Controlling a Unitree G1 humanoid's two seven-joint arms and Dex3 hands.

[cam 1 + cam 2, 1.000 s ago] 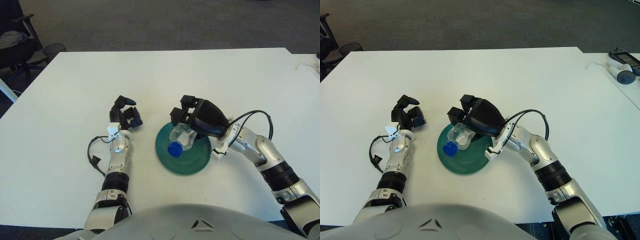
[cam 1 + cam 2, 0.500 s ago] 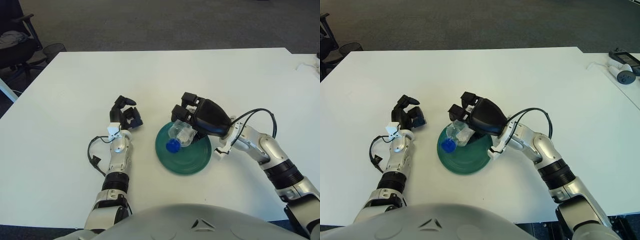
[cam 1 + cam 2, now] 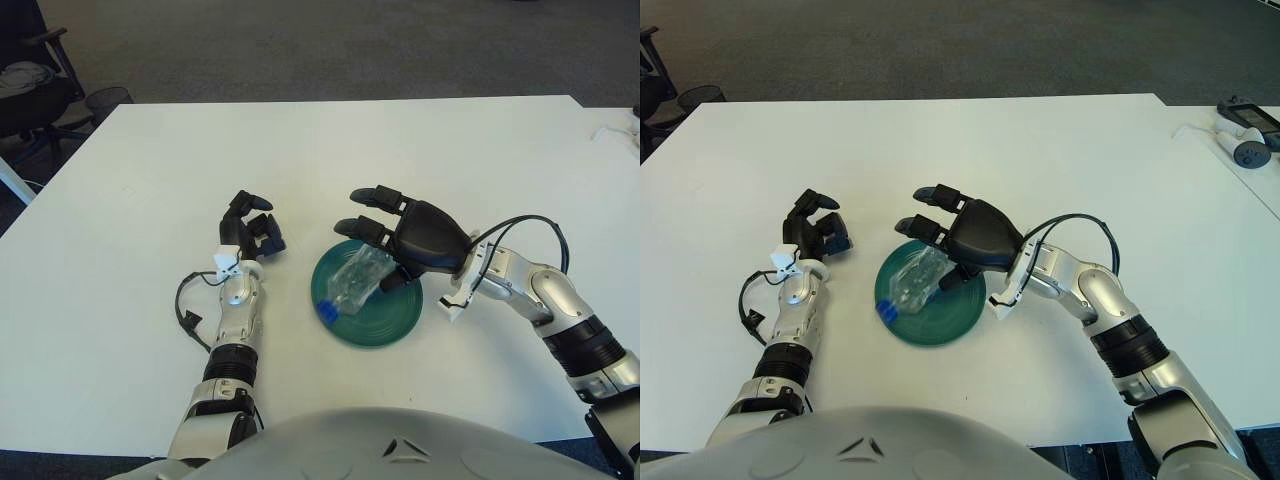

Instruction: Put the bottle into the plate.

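Clear plastic, 1 bottle lies on its side in the 1 green plate near the table's front edge, its blue cap over the plate's left rim. The right hand hovers above with fingers spread, holding nothing. The left hand, fingers curled, shows left of the plate.

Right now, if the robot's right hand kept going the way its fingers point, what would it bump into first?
Probably the left hand. The right hand, open above the plate and bottle, points leftward across the table; depth is unclear, so it might pass by.
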